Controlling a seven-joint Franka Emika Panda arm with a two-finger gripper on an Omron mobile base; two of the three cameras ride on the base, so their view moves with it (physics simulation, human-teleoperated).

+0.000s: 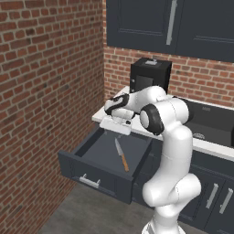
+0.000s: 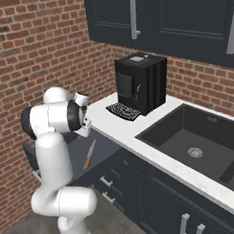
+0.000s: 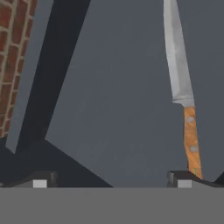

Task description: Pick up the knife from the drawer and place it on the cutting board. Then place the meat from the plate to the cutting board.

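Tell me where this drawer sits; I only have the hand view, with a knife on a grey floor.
Observer: The drawer is pulled open below a white counter, beside a brick wall.
Operator: How does the claw stand over it?
Observer: The claw hangs above the drawer's front end, clear of the knife.
Operator: What's on the counter?
Observer: A black coffee machine, with a dark sink further along.

Kitchen, brick walls, dark cabinets [image 2: 180, 13], sink [image 2: 194, 142], coffee machine [image 2: 141, 81], white counter [image 2: 125, 128]
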